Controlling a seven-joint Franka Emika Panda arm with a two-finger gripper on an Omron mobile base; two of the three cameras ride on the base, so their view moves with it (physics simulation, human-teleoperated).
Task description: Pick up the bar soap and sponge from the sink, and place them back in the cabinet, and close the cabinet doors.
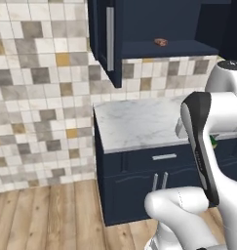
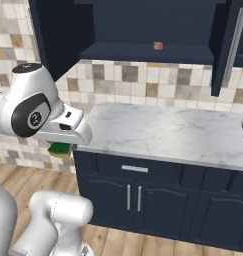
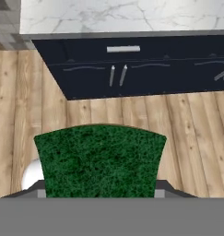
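The marble bench (image 2: 168, 132) lies bare from front edge to tiled wall, leaving open passage above it. At twelve o'clock over it the cabinet (image 2: 153, 22) stands open; its shelf (image 2: 143, 52) carries only the bar soap (image 2: 158, 46), with free room either side. The cabinet doors (image 1: 106, 39) jut forward at nine and three o'clock, narrowing the approach. The sponge (image 3: 100, 159) fills the hand (image 3: 99, 193).
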